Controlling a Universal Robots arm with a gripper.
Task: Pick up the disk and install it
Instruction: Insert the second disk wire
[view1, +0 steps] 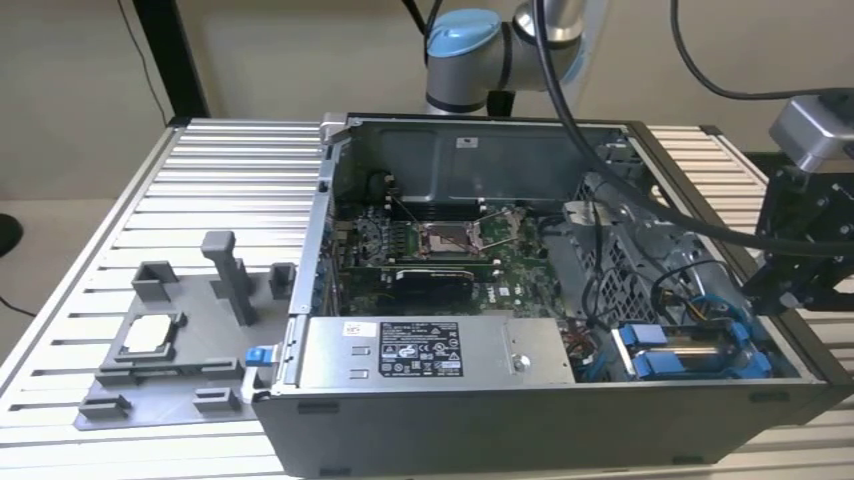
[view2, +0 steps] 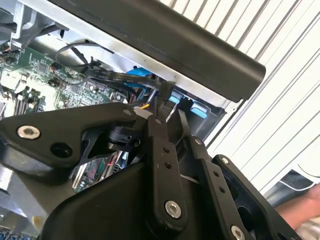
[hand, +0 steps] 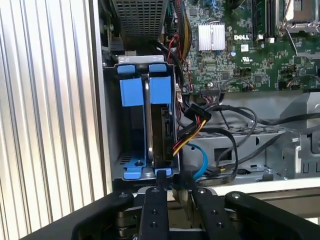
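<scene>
A: Where is the disk (hand: 161, 127)?
B: Standing on edge in the computer case's (view1: 534, 420) drive bay, blue plastic carrier around grey metal.
A: The gripper (hand: 172, 182)?
B: Black fingers nearly together, holding nothing, just beside it.

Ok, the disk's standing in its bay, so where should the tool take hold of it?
Probably by the blue carrier around the disk, coming straight in through the case's open side. The disk stands on edge between the bay walls, so only its thin edge and the carrier are exposed.
</scene>
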